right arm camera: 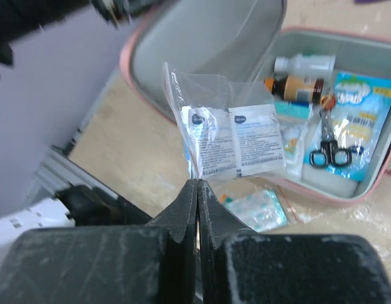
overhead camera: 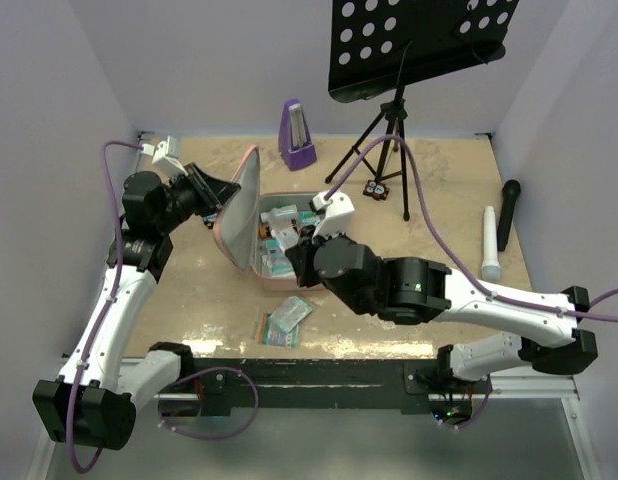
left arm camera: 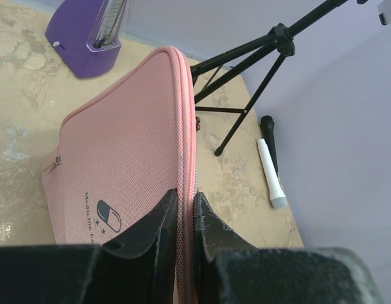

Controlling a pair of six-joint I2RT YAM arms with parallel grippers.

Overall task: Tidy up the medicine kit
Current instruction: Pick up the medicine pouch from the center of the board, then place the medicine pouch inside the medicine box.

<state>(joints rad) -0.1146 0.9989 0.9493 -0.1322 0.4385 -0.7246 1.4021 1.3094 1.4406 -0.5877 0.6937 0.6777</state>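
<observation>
The pink medicine kit [overhead camera: 245, 203] stands open on the table, its lid raised nearly upright. My left gripper [overhead camera: 211, 190] is shut on the lid's zip edge [left arm camera: 186, 126]; the pill logo [left arm camera: 108, 215] shows on the lid's outside. My right gripper [overhead camera: 295, 256] is shut on a clear bag of white sachets [right arm camera: 228, 136], held up in front of the kit's near rim [right arm camera: 338, 199]. Inside the kit lie a brown bottle [right arm camera: 300, 88], a white bottle [right arm camera: 306, 63], scissors [right arm camera: 328, 152] and blue packets. Another clear bag of packets [overhead camera: 287, 318] lies on the table before the kit; it also shows in the right wrist view [right arm camera: 259, 210].
A purple metronome [overhead camera: 296, 135] stands behind the kit. A music stand's tripod [overhead camera: 387, 140] is at the back centre, with a small object [overhead camera: 377, 189] by its feet. A white tube [overhead camera: 491, 243] and a black microphone [overhead camera: 507, 212] lie at the right.
</observation>
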